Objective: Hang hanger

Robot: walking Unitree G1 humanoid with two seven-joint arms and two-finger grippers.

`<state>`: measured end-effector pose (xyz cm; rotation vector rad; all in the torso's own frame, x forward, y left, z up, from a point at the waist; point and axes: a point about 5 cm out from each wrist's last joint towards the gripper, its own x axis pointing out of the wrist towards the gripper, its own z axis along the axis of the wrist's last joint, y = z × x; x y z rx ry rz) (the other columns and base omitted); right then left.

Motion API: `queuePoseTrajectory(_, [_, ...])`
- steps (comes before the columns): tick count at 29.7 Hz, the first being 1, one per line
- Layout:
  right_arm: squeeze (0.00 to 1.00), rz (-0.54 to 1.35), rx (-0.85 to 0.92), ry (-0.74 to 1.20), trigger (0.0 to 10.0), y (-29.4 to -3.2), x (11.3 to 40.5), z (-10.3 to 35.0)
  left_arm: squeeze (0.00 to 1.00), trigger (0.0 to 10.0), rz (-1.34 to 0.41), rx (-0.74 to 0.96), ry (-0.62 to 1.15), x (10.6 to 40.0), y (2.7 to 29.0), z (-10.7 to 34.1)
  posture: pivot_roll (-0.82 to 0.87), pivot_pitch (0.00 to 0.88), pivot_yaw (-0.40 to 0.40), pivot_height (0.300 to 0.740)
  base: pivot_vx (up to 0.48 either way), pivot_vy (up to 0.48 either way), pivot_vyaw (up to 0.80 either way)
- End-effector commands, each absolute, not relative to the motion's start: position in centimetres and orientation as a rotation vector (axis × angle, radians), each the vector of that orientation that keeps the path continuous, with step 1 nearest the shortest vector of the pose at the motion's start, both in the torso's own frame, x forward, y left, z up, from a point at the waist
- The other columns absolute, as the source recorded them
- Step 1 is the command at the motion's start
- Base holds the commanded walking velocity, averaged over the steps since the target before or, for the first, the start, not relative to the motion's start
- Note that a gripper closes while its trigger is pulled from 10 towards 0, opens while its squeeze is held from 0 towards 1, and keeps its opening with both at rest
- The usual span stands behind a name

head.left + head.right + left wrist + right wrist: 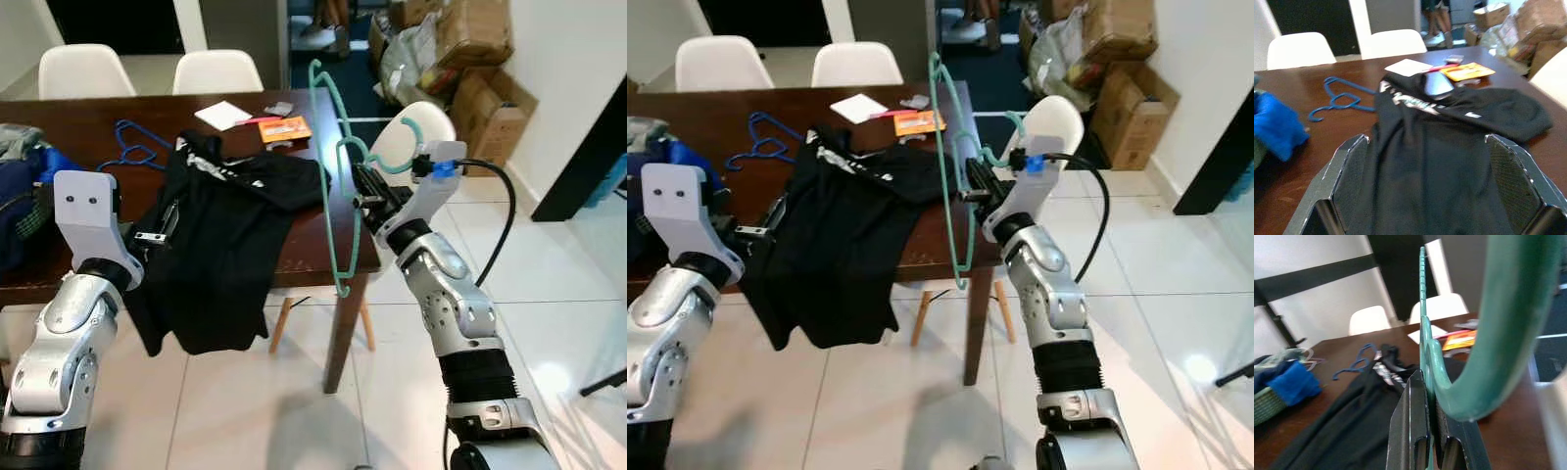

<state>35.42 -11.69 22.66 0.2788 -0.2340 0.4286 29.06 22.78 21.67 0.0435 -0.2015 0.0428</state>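
Two pincers are raised. On the left, the left pincer (1427, 196) gapes wide with nothing in it, aimed at the black shirt (220, 245) draped over the dark surface (98, 147), likely ready to take it. Rightward, the right pincer (375, 201) clamps the green hanger (338, 186) near its neck above the surface's corner, its long axis near upright and its hook curling right.

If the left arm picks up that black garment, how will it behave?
Probably floppy: the black garment already drapes over the table edge and hangs in folds. It looks thin, so likely light. Lifted at one point, it would likely sag and trail rather than hold shape.
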Motion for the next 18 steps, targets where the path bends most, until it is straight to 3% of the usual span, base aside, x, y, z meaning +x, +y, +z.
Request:
queuePoseTrajectory(1, [0.0, 0.426, 0.278, -0.229, 10.0, -11.73, 35.41, 22.39, 0.0, 10.0, 0.057, 0.055, -0.2, 29.01, 23.25, 21.51, 0.04, 0.124, 0.004, 0.74, 0.0, 0.349, 0.0])
queuePoseTrajectory(18, [0.0, 0.435, 0.275, -0.231, 10.0, -11.69, 35.38, 22.47, 0.0, 10.0, 0.051, 0.051, -0.209, 29.17, 23.16, 21.63, 0.03, 0.124, 0.002, 0.74, -0.225, 0.355, 0.0])
